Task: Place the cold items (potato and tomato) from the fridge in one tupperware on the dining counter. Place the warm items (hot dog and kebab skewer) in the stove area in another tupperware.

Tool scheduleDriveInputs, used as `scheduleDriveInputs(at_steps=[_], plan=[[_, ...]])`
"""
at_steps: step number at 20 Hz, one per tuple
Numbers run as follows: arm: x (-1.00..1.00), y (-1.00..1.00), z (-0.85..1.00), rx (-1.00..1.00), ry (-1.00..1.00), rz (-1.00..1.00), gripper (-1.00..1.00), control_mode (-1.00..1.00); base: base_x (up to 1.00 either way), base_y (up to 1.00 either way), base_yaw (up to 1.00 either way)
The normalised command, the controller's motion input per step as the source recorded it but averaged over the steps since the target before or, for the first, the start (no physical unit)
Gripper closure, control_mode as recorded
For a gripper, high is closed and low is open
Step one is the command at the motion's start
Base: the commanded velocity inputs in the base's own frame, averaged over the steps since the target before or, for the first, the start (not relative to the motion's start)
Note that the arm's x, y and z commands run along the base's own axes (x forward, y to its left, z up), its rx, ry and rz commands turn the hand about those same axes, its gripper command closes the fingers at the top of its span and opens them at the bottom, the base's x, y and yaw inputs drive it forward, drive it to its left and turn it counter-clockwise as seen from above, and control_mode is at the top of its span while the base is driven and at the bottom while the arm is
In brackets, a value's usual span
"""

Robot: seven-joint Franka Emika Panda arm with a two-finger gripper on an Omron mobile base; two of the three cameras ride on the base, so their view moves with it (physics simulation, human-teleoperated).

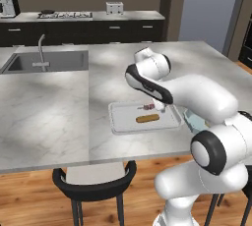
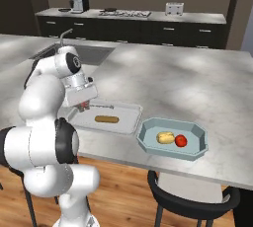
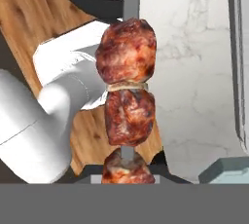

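Observation:
My gripper is shut on the kebab skewer, whose browned meat chunks hang right in front of the hand camera. It holds the skewer up high, on my side of a flat grey tupperware on the dining counter. A hot dog lies in the middle of that tupperware. To its right stands a light blue tupperware with the potato and the tomato inside. From the left, the arm hides most of the gripper; the hot dog and the skewer's red end show.
A sink with a faucet is set into the counter's far left. Black stools stand at the near edge. Along the back wall are a stove, a toaster and a coffee machine.

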Motion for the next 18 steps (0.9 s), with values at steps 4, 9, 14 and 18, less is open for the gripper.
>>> scheduleDriveInputs(at_steps=[4, 9, 14, 18], plan=[[0.57, -0.16, -0.44, 0.12, 0.00, 0.89, 1.00, -1.00, 0.00, 0.00, 0.00], [0.62, -0.19, -0.35, 0.30, 0.00, 0.71, 1.00, -1.00, 0.00, 0.00, 0.00], [0.42, -0.11, -0.35, 0.32, -0.03, 0.20, 1.00, -1.00, 0.00, 0.00, 0.00], [0.33, 0.00, -0.38, 0.08, -0.15, -0.01, 1.00, -1.00, 0.00, 0.00, 0.00]])
